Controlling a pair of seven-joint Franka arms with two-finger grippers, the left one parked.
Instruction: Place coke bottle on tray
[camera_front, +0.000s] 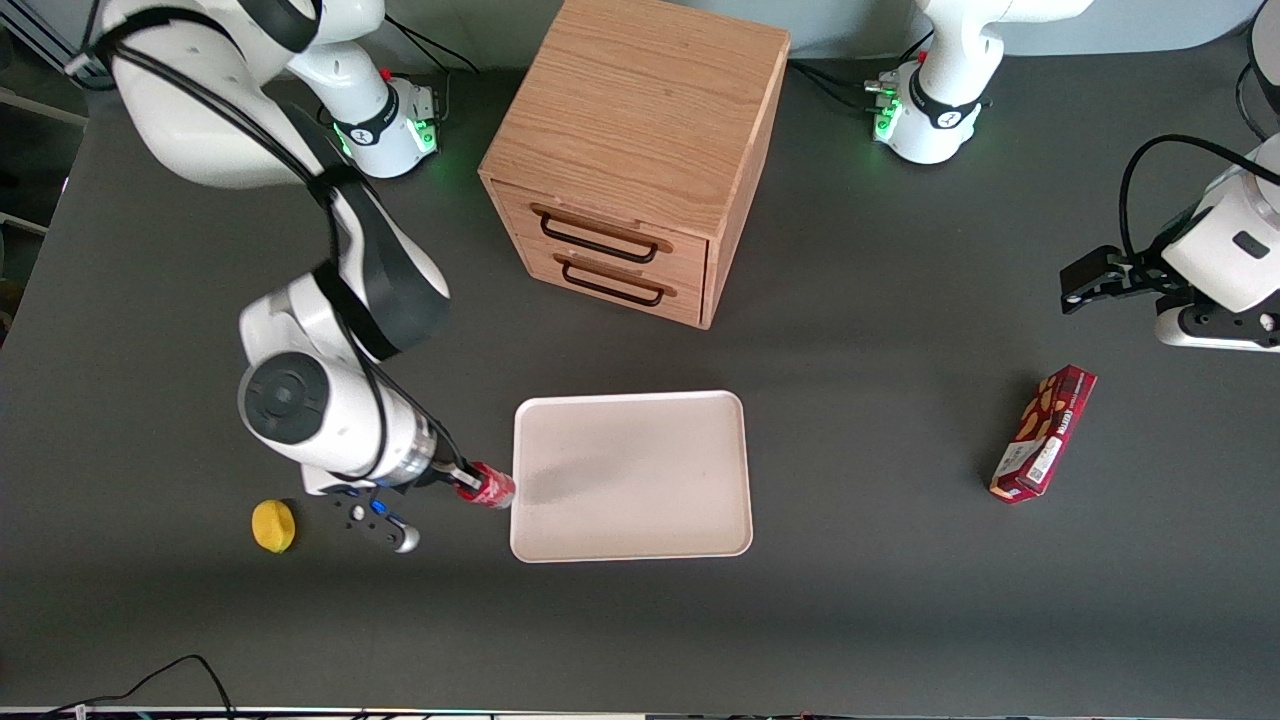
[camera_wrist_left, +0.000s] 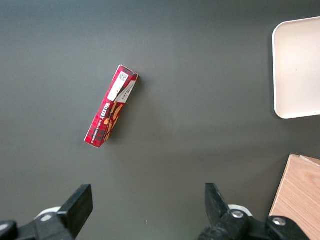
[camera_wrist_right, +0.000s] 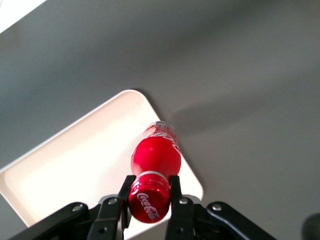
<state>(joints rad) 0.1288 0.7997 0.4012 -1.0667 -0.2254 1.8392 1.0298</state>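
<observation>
Bottle (camera_wrist_right: 155, 155) in pincer (camera_wrist_right: 149, 192) above tray (camera_wrist_right: 75, 165)

You see the gripper (camera_front: 462, 480) at lower left of the frame, clamped on the coke bottle (camera_front: 488, 488), which sits at the tray's (camera_front: 630, 530) edge facing the working arm. The tray lies at lower center. A wooden drawer cabinet (camera_front: 640, 150) stands at upper center, a yellow object (camera_front: 273, 525) at lower left, a red snack box (camera_front: 1043, 432) at right.
</observation>
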